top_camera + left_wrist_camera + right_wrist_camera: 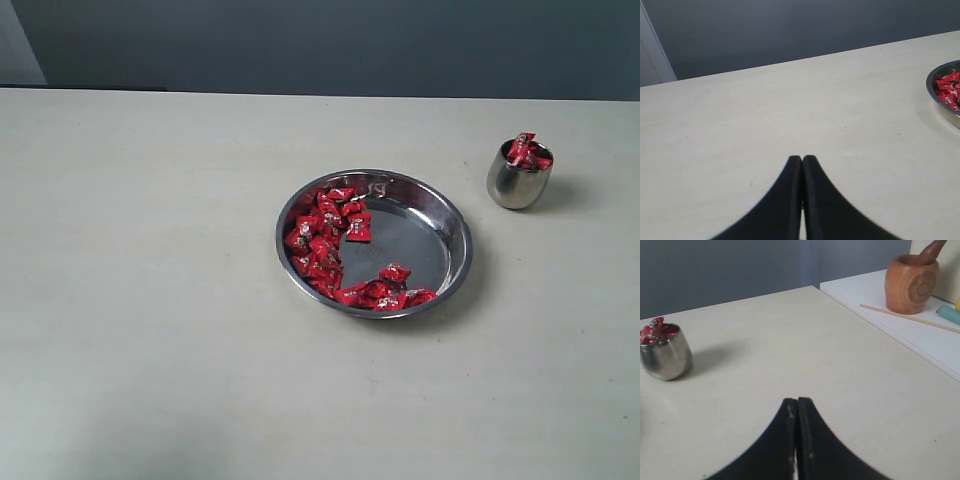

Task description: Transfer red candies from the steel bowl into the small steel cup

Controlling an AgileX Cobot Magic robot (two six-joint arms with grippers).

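The left gripper [802, 160] was seen with its two black jaws pressed together, and nothing was held between them. Just in front of its tips only the pale table [765, 115] was found. Farther ahead of it and off to the side, a part of the bowl [931, 92] was visible, well apart from the tips, and candies [946, 86] were lying inside it.

The right gripper [797, 402] was also closed, tip against tip, and it was empty. Ahead of it and off to the side, well apart, the cup [667, 357] was standing upright on the table. The cup was filled with candies, which were heaped a little above its rim. Still farther from this gripper, on the other side, a white surface [875, 292] was joined to the table. On it a wooden mortar [910, 285] with a pestle [932, 250] was placed, and a thin stick [910, 318] was laid beside the mortar.

In the exterior view, the candies in the bowl were gathered in an arc along one side, and the rest of the bottom was left bare. The cup was set near the bowl, on the right gripper's side of it, and the two were not touching.
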